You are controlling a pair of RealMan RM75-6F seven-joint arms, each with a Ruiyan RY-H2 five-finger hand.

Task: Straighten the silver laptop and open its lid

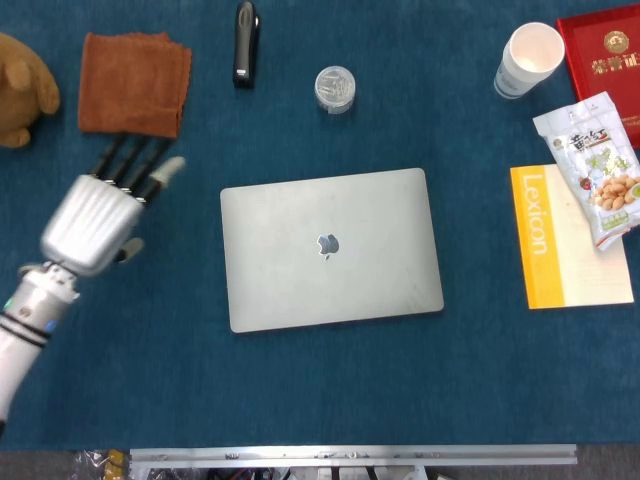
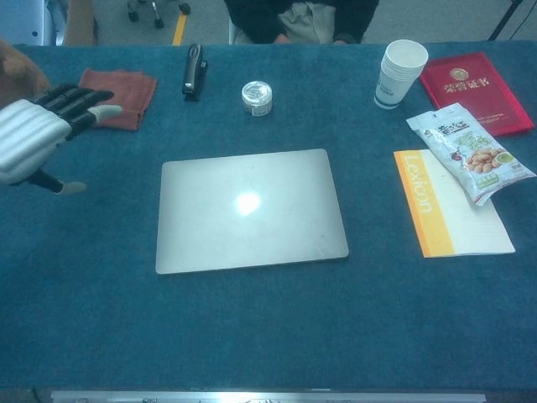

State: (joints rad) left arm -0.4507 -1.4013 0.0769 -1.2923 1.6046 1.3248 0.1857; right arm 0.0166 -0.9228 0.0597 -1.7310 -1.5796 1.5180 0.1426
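The silver laptop (image 1: 331, 248) lies flat with its lid closed in the middle of the blue table, its edges nearly square to the table front; the chest view shows it too (image 2: 251, 210). My left hand (image 1: 95, 212) hovers well to the laptop's left, fingers stretched out and apart, holding nothing. In the chest view the same left hand (image 2: 38, 134) sits at the far left edge, clear of the laptop. My right hand appears in neither view.
A rust cloth (image 1: 134, 82), a black stapler (image 1: 245, 42) and a small round tin (image 1: 335, 88) lie behind the laptop. A brown plush toy (image 1: 22, 88) sits far left. At right are a paper cup (image 1: 528, 58), red booklet (image 1: 600, 50), snack bag (image 1: 596, 165) and yellow Lexicon book (image 1: 565, 238).
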